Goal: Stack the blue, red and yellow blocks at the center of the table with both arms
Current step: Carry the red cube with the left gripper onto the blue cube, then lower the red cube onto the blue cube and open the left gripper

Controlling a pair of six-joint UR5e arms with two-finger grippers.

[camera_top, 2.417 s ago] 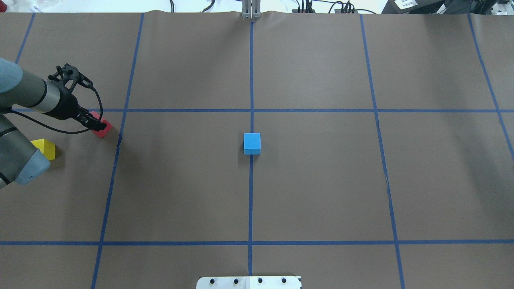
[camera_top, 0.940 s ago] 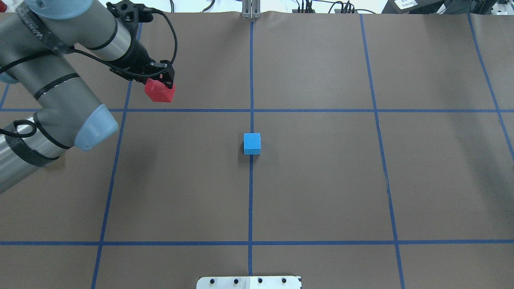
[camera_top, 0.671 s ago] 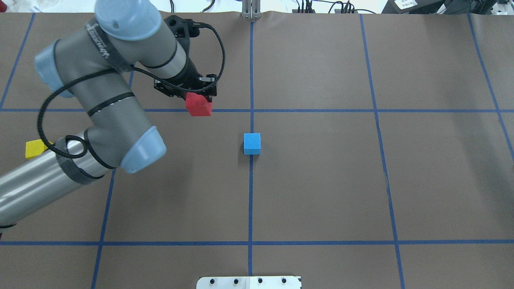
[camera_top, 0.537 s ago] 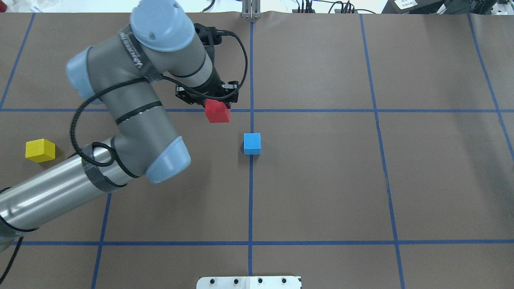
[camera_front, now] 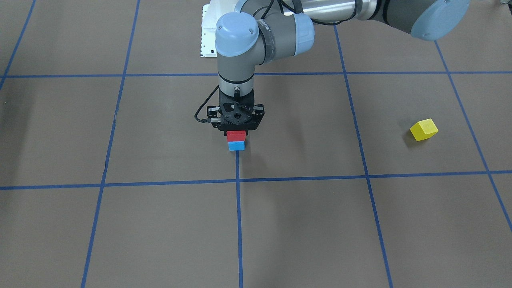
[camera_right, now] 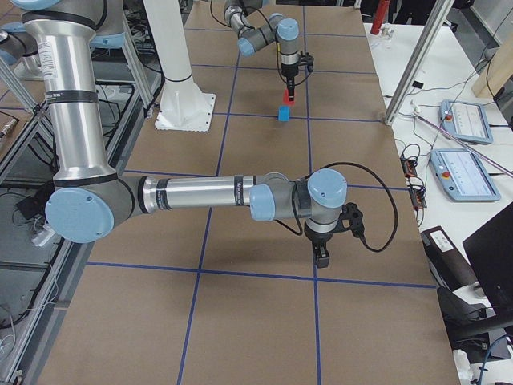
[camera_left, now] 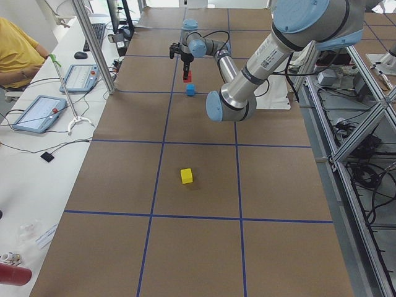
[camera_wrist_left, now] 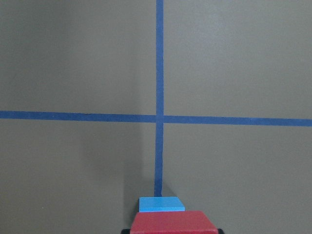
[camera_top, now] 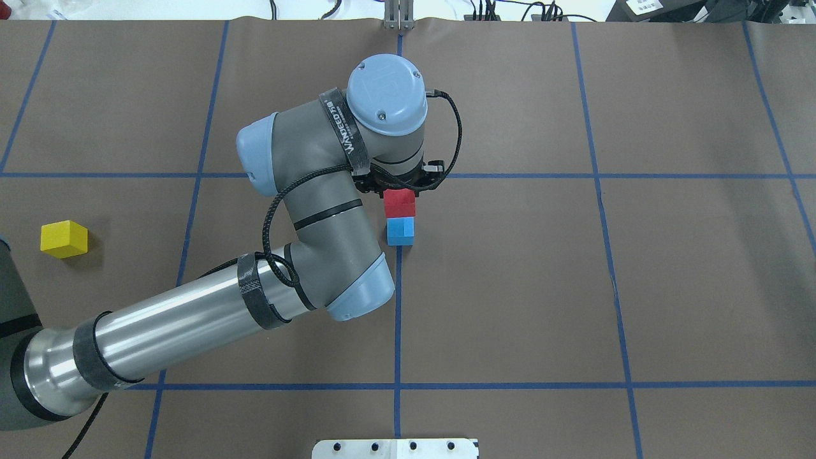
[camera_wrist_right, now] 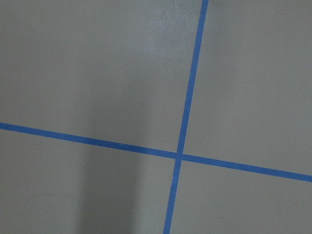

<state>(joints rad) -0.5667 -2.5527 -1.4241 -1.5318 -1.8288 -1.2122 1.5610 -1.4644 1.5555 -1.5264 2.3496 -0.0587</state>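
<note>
To seat it well, we judged that we should square the red block [camera_front: 236, 136] over the blue block [camera_front: 236, 146] with edges parallel. We would then lower it straight until the faces met, and only then let go. Any tilt or offset would leave a poor base for the yellow block [camera_front: 424, 129].

Our left fingers [camera_front: 236, 132] were closed on the red block's sides, pointing straight down at the tabletop [camera_front: 160, 224]. The side views showed the red block hanging directly above the blue one at the centre, with a gap between them. The yellow block lay well apart, out on the robot's left. Our right fingers [camera_right: 321, 258] hovered low over the tabletop on the right; we could not tell whether they were parted.
</note>
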